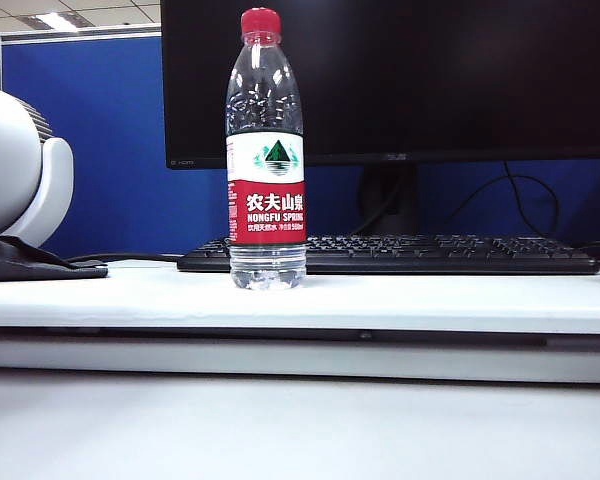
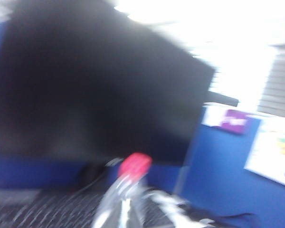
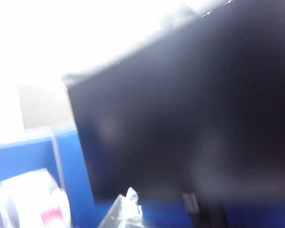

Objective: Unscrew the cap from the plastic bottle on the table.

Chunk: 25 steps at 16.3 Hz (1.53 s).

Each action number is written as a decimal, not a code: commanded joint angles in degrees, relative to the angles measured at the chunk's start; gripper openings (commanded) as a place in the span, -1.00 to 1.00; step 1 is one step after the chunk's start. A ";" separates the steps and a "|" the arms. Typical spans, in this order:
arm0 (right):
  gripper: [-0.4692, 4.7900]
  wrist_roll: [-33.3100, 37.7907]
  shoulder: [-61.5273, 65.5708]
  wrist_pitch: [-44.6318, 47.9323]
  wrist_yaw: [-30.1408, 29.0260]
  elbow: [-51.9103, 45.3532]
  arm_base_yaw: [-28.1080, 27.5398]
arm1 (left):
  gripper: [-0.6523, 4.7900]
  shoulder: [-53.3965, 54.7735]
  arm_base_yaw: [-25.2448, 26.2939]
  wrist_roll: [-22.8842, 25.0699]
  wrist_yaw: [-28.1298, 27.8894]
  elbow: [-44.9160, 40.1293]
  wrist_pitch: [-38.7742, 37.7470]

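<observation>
Bottle (image 1: pixel 266 150) is standing upright on the table (image 1: pixel 430 300), red cap (image 1: pixel 261 22) on top. I'm seeing neither gripper; both are reading pinched closed, empty. Left wrist view is framing the cap closer, so I'm favouring that arm.

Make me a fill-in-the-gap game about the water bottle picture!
1. The cap on the plastic bottle is coloured ____.
2. The bottle stands upright on the white ____.
3. Right behind the bottle lies a black ____.
4. In the exterior view, the number of pincers showing is ____.

Missing words: red; table; keyboard; zero
</observation>
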 commanded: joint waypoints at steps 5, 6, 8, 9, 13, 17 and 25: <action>-0.82 0.72 19.65 -13.25 -11.17 34.64 -0.02 | -0.77 23.54 -0.11 19.54 2.05 26.88 -31.89; -0.82 0.26 24.00 -17.62 -13.20 39.91 0.00 | -0.77 26.21 -0.74 21.68 -0.83 27.06 -31.85; -0.80 -0.02 32.24 -20.61 -18.36 47.54 0.07 | -0.77 33.16 -4.74 28.89 -3.10 27.06 -32.20; -0.65 0.15 35.15 -22.80 -18.38 50.29 0.07 | -0.77 36.83 -7.32 32.20 -2.84 27.06 -31.95; -0.57 -0.07 45.38 -29.59 -19.50 54.23 0.13 | 0.06 49.33 -11.63 40.96 -0.17 27.06 -27.56; 0.16 -7.80 52.13 -37.13 -13.14 54.16 9.51 | 0.70 52.02 -11.65 43.08 -0.07 27.04 -22.56; 0.48 -11.21 59.01 -37.92 -5.97 54.18 18.84 | 1.00 60.59 -11.65 40.96 12.98 27.02 -14.60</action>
